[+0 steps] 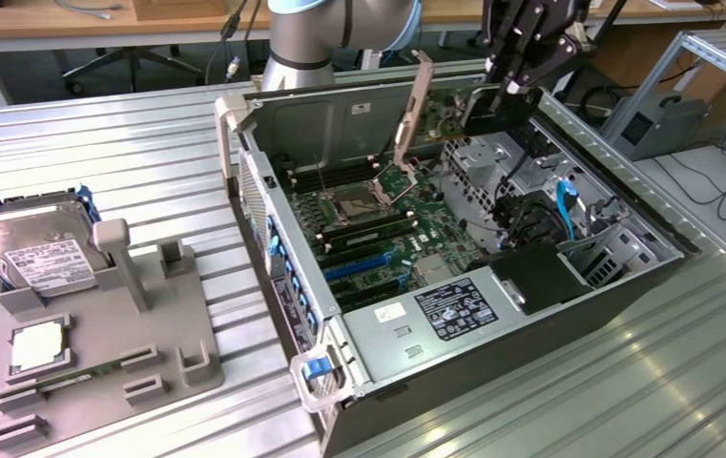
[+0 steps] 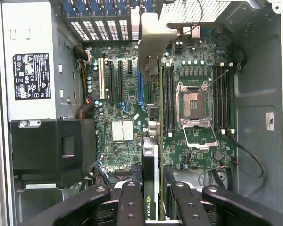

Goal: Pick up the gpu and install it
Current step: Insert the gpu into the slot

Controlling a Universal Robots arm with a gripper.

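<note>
Gripper (image 1: 511,95) (image 2: 153,190) grips the gpu (image 1: 471,122) (image 2: 150,160) tight, just over the open case (image 1: 490,382).
The case sits on a ribbed metal table (image 1: 121,153). A gray tray (image 1: 108,353) with a hard drive (image 1: 38,253) lies beside the case, and a wooden desk (image 1: 83,19) stands behind it.

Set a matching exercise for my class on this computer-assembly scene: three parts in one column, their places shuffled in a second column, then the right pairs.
Parts
1. thin green gpu card with pale metal bracket
2. silver hard drive with white label
3. square metal processor socket

Places
A. in the grey holder, outside the case, at the exterior view's left
B. on the green motherboard, inside the open grey case
C. gripped by the black gripper, held over the motherboard

Pairs: 1-C, 2-A, 3-B
</note>
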